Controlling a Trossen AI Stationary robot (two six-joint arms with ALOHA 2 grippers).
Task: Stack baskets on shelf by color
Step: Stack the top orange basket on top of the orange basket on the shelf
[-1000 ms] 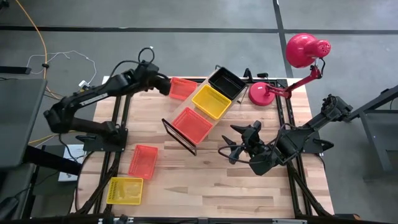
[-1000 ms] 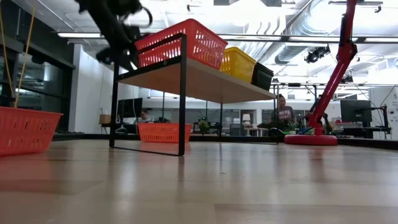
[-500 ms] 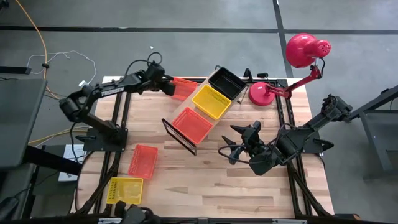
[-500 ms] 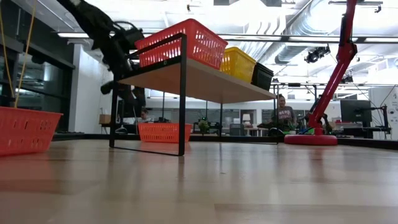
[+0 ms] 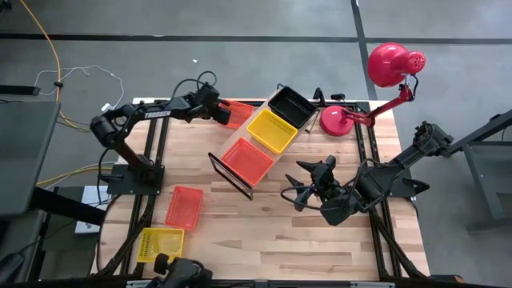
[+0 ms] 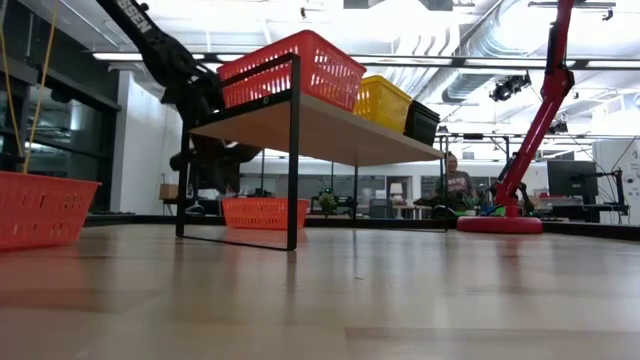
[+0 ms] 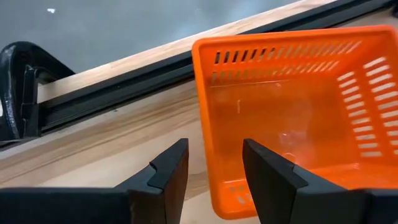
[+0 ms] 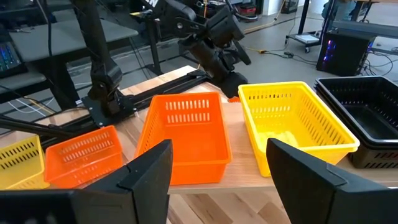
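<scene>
Orange mesh fills the left wrist view: an orange basket (image 7: 292,118) sits on the table (image 5: 272,232) near its far edge, beside the shelf (image 5: 240,144) on its left side. The left gripper (image 5: 218,112) hovers at that basket's near rim with its fingers (image 7: 168,171) parted and the rim between them; one finger lines up with the basket's corner, though contact cannot be judged.

On the light-wood shelf three baskets stand in a row: an orange basket on the shelf (image 5: 247,159) at the end with the black wire frame, a yellow basket on the shelf (image 5: 272,130) in the middle, and a black basket (image 5: 292,106) at the far end toward the red lamp (image 5: 376,80).

Two more baskets lie on the table by its near left corner: a second orange basket (image 5: 185,206) and, closer to the corner, a yellow basket (image 5: 161,244).

The right gripper (image 5: 308,188) waits right of the shelf, over the middle of the table, fingers spread wide and empty, facing the shelf's row of baskets.
</scene>
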